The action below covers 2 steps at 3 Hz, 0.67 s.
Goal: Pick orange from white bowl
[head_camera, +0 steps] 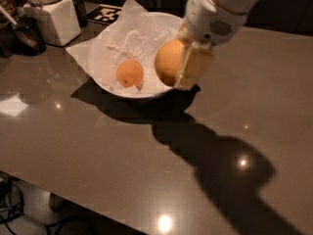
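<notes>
Dark worktop [146, 170], far edge: over the bowl [131, 93] rim the claw [180, 76] clamps the orange [166, 62], ready to lift out

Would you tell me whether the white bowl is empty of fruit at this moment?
No, a smaller orange lies on the paper in the white bowl, while the gripper holds the orange by its right rim.
</notes>
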{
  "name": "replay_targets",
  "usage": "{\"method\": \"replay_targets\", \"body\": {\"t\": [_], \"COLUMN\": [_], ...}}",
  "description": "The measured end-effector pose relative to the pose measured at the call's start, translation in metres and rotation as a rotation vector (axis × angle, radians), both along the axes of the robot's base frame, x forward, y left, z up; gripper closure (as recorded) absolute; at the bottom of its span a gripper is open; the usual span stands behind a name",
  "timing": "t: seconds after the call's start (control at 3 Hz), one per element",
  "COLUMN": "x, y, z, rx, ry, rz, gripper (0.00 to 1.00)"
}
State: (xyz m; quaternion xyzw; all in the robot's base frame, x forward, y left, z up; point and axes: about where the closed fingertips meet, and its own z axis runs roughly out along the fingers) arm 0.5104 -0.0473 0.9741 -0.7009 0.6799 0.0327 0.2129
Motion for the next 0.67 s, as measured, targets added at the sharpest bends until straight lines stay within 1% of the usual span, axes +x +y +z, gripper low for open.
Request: {"method": "replay_targets", "body": {"t": [0.33,0.67], "x": [-0.0352,-0.0376], "y": [-0.0162,-0.0175], "z": [0.0063,0.0051], "rx": [0.046,0.044], "ry": [-0.022,-0.021], "rz": [-0.072,-0.075], "gripper": [1.0,1.0]}}
